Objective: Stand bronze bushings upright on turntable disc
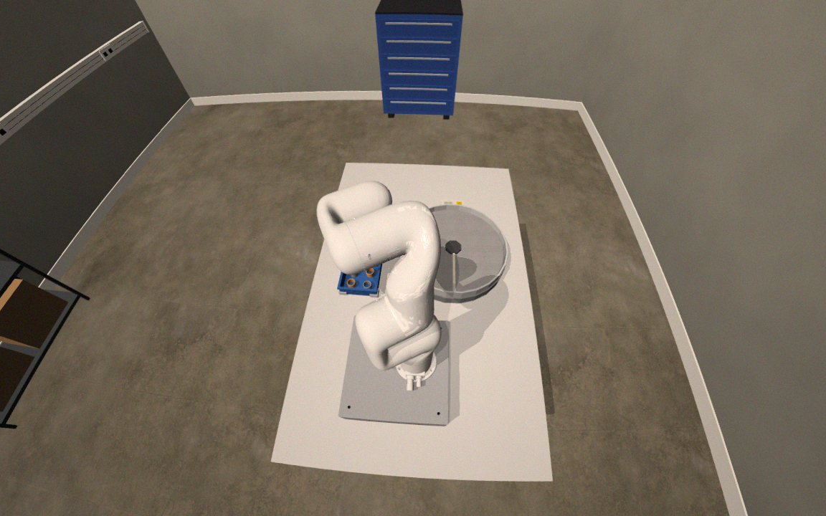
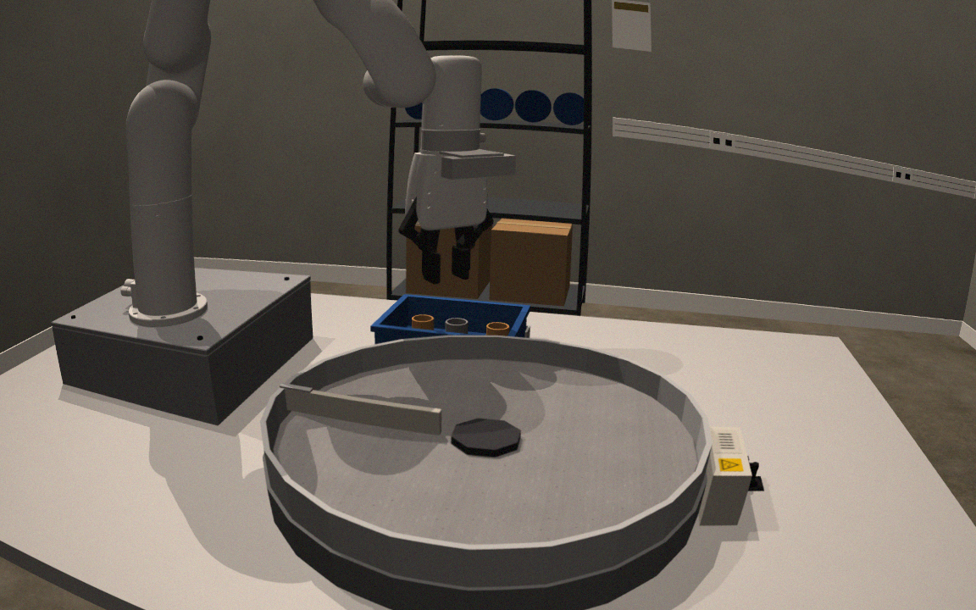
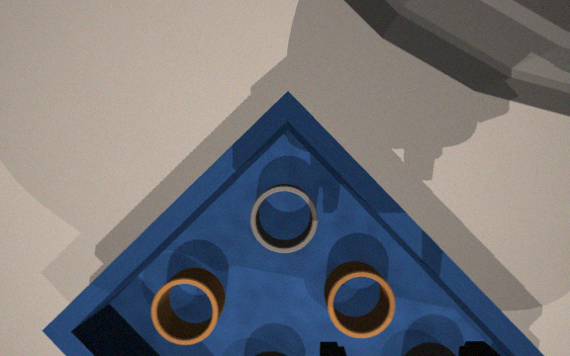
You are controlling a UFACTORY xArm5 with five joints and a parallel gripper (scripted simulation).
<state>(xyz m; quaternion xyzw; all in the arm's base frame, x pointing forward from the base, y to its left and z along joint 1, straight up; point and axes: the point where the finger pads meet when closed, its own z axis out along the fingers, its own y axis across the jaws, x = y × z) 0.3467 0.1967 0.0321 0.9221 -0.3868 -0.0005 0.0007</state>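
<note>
The blue crate point(image 1: 359, 292) point(image 2: 476, 311) point(image 3: 191, 202) holds upright bushings. In the wrist view a steel bushing point(image 3: 253, 219) stands in its upper corner, with one bronze bushing point(image 3: 154, 311) below left and another bronze bushing point(image 3: 392, 306) below right. Tops of further bushings are cut off at the lower edge, their colour unclear. My gripper point(image 2: 446, 267) point(image 3: 404, 351) hangs above the crate, partly open, with nothing between its fingers; the arm hides it in the top view. The turntable's disc point(image 1: 477, 233) point(image 2: 590, 470) shows no bushing; its dark hub point(image 1: 452, 246) point(image 2: 485, 437) is at the middle.
A raised rim point(image 2: 476, 565) surrounds the disc. A pale bar point(image 1: 454, 276) point(image 2: 370, 411) reaches from the rim towards the hub, above the disc. A control box point(image 2: 726, 493) stands outside the rim. The robot's grey base block point(image 1: 377, 400) point(image 2: 139, 371) is on the same table.
</note>
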